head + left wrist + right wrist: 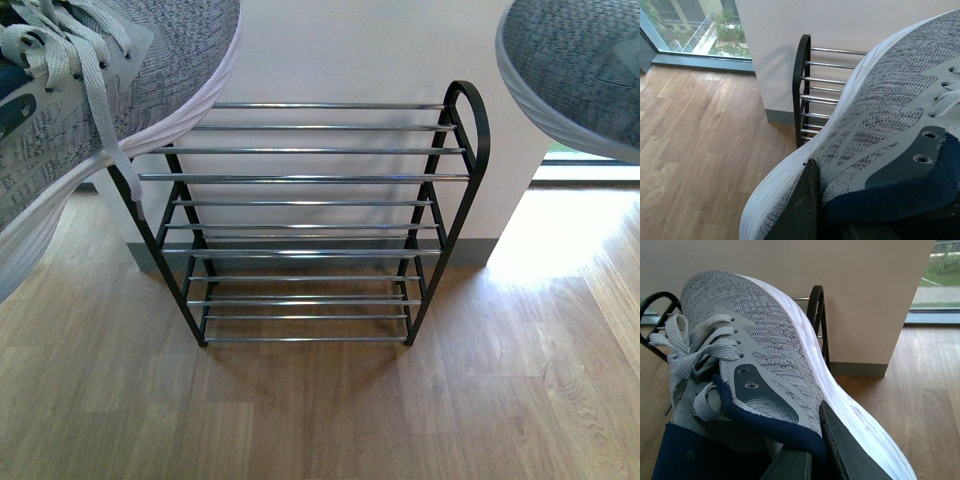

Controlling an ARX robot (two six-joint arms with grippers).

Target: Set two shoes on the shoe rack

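Left shoe [150, 70], right shoe [585, 70]: two aloft, one shoe rack [320, 200] far centre on the floor [320, 420].
The left end effector [840, 205] grips the left shoe; the right end effector [812, 452] grips the right.

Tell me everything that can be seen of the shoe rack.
The shoe rack is a narrow black metal frame with rounded side loops on top and several tiers of thin shiny bars. It stands upright on the wood floor, its back at a pale wall. Nothing rests on its bars. In the front view a held shoe hides one top corner.
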